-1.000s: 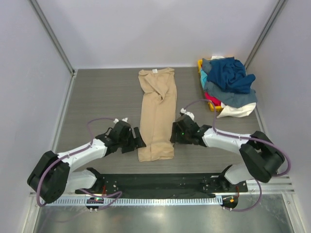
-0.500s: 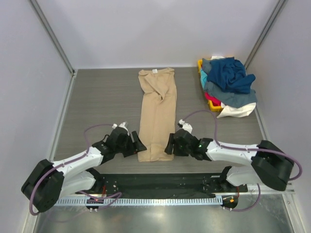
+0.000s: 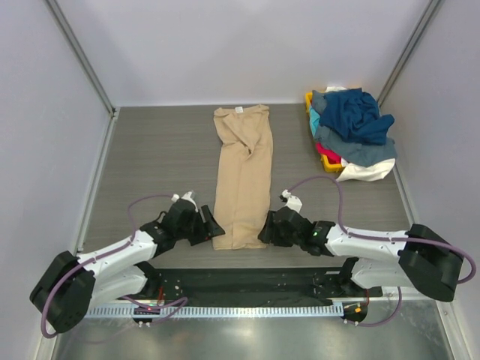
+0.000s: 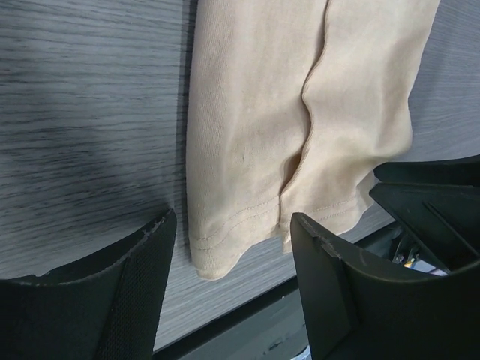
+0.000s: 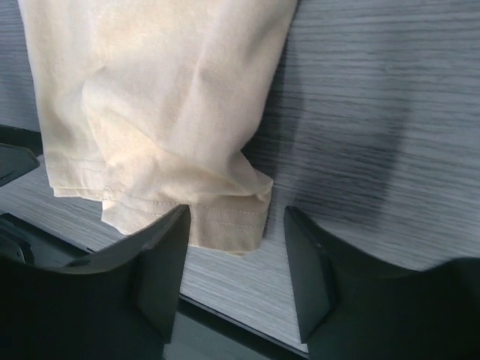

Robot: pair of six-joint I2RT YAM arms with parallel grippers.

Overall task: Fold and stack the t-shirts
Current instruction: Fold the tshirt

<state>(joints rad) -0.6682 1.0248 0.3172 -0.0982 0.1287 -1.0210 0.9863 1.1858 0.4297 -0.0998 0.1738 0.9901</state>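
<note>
The left jaws stand apart, with the near left hem corner of the long folded tan cloth t-shirt (image 3: 241,176) between them. It lies along the middle of the grey wood-grain bench (image 3: 150,165). The right jaws, also apart, frame its near right corner.

Top external: fixed, high, behind the arm bases (image 3: 352,274), tilted down and forward. Bases at 6 o'clock, back wall (image 3: 247,52) at 12, whole table (image 3: 150,165) in frame, seen from far. Tan t-shirt (image 3: 241,176) runs 12-to-6 through centre, shirt pile (image 3: 352,131) at 2 o'clock. Left wrist: very close, low over the tabletop, looking out past the left gripper (image 4: 231,232), which spreads wide across 6 o'clock; the shirt's near-left hem corner fills 12 to 1. Right wrist: equally close, right gripper (image 5: 236,221) at 6 o'clock, near-right hem corner just below centre. All three views share the shirt's near hem; the overhead view alone shows both grippers flanking it.
</note>
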